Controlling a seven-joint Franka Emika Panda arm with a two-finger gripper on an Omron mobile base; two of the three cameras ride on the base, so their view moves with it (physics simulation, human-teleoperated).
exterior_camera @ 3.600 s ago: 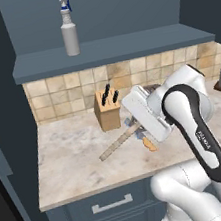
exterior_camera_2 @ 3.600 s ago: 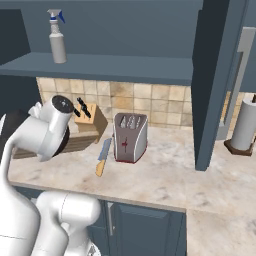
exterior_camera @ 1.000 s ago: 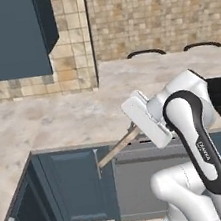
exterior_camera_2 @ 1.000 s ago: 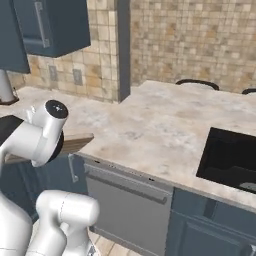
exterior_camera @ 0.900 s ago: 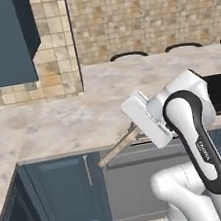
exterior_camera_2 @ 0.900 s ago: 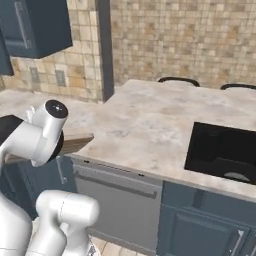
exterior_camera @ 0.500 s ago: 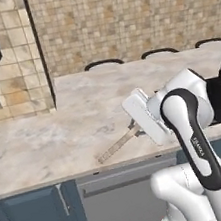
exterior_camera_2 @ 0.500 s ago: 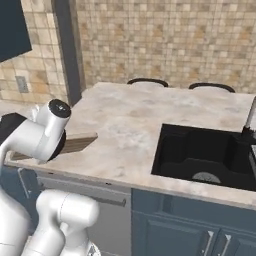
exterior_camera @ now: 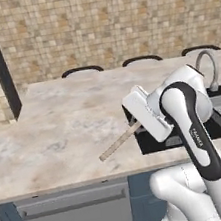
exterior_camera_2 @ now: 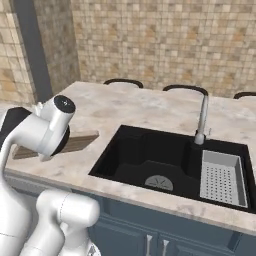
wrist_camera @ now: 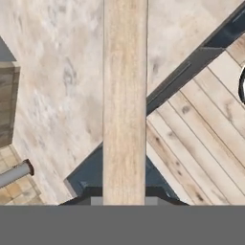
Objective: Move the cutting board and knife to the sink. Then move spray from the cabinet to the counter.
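The board (exterior_camera: 120, 141) hangs edge-on in the air above the surface (exterior_camera: 61, 135), a thin pale strip slanting down toward the left from the arm's white wrist. The tool (exterior_camera: 137, 124) sits at the board's upper end; its tips are hidden behind the wrist there, but it is clenched on the board. From the right base camera the board (exterior_camera_2: 75, 143) shows as a brown wooden slab poking out sideways from behind the arm, over the front part of the surface (exterior_camera_2: 105, 112) and left of the sink (exterior_camera_2: 165, 162). In the hand view the board (wrist_camera: 125, 95) runs as a straight wooden plank up the middle of the picture, held by its near end, with the marbled surface (wrist_camera: 57, 86) behind it on one side and wooden floor planks (wrist_camera: 201, 129) on the other.

Right of the board lies the sink (exterior_camera: 186, 131), a black basin set in the surface, partly hidden by the arm. A silver faucet (exterior_camera_2: 201, 117) stands at its back edge, and a grey strainer tray (exterior_camera_2: 222, 177) rests in its right part. Tan tiles (exterior_camera: 108, 21) cover the wall behind.
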